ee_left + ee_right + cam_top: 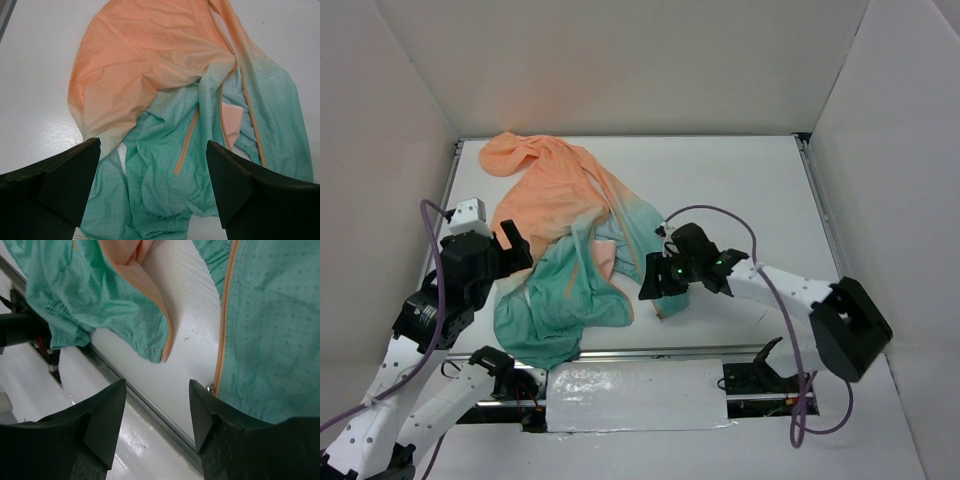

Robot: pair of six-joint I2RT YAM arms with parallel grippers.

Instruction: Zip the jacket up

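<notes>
The jacket [565,250] lies crumpled on the white table, peach-orange at the back left and teal green toward the front. My left gripper [513,250] is open and empty at the jacket's left edge. In the left wrist view the left gripper [152,170] is above teal folds [160,185] and a short orange zipper strip [187,142]. My right gripper [657,288] is open at the jacket's front right edge. In the right wrist view the right gripper [157,405] is over bare table. An orange zipper edge [223,330] with a small metal slider [210,388] lies beside its right fingertip [202,407].
A metal rail [650,352] runs along the table's front edge, and a shiny white block [635,396] lies in front of it. White walls close in the back and both sides. Purple cables [720,215] loop off both arms.
</notes>
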